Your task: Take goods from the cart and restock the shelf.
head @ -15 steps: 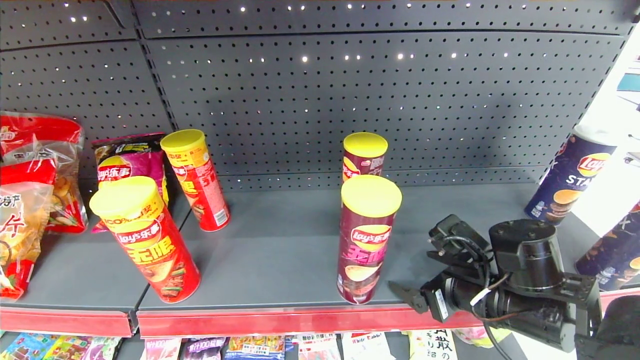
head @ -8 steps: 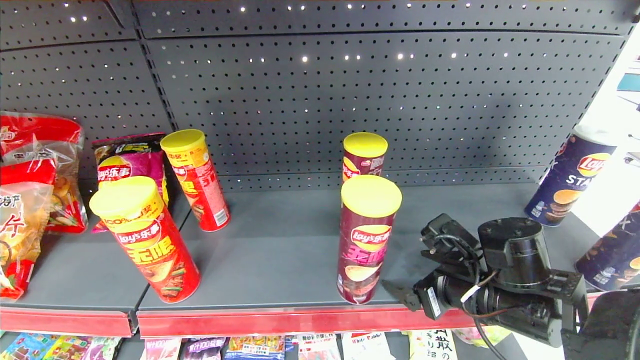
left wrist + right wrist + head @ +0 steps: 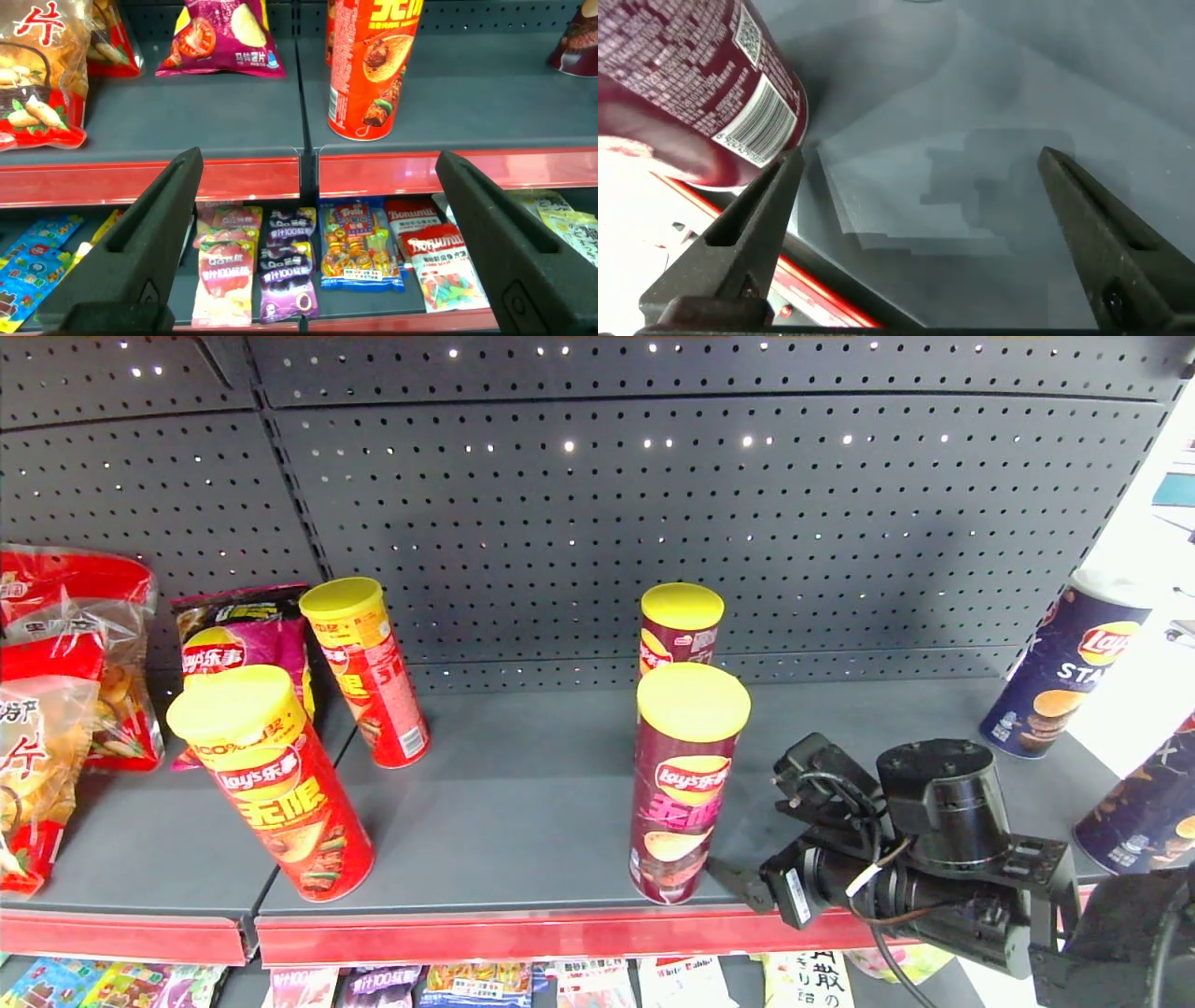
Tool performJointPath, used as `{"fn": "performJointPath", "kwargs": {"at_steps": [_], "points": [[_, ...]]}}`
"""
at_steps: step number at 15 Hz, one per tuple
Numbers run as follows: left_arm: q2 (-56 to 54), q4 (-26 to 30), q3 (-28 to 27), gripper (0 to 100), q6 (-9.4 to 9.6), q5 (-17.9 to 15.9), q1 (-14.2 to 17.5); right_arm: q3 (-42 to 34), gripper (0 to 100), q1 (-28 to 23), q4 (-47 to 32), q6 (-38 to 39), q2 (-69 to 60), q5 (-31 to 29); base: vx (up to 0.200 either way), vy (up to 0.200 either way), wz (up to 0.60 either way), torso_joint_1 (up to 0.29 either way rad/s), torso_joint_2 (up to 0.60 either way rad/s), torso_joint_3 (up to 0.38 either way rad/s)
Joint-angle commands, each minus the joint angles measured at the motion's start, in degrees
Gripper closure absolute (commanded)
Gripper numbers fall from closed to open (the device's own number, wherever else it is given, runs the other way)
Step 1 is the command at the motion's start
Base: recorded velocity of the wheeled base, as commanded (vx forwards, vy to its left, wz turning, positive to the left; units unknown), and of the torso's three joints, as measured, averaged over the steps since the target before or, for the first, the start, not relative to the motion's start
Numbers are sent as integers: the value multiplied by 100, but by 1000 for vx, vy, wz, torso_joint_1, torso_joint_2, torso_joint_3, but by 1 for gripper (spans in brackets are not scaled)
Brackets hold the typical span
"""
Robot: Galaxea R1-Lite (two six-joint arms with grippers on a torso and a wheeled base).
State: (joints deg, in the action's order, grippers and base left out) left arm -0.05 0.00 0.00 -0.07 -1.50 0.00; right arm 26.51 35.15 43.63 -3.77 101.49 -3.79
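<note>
Two maroon cans are seen upright on the shelf [image 3: 523, 784]: the rear maroon can [image 3: 680, 627] against the back panel, and the front maroon can [image 3: 689, 784] directly before it, close to the red front edge. The right gripper [image 3: 920, 233] is held low at that front edge, just beside the base of the front maroon can on its right side, and nothing is held in it. Its fingers [image 3: 752, 238] are spread wide, with bare shelf between them. One finger lies very near the can's lower rim, though whether the can is touched cannot be told. The placing step is therefore judged to be finished, or nearly so. Only a gentle push of the front maroon can to the left is called for next, so that the tall, narrow can is not toppled, after which a further item can be fetched. The left gripper [image 3: 313, 233] is held off the shelf, facing its front edge near the red can [image 3: 369, 75], its fingers [image 3: 149, 243] likewise opened wide and empty.
</note>
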Motion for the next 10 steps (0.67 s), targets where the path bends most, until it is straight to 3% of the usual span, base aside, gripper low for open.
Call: {"fn": "performJointPath", "kwargs": {"at_steps": [1, 10], "points": [[5, 0, 0, 0, -1, 1, 0, 3, 0, 10, 5, -1, 29, 1, 0, 0, 0, 0, 0, 0], [5, 0, 0, 0, -1, 1, 0, 152, 0, 150, 5, 8, 143, -69, 0, 0, 0, 0, 0, 0]]}}
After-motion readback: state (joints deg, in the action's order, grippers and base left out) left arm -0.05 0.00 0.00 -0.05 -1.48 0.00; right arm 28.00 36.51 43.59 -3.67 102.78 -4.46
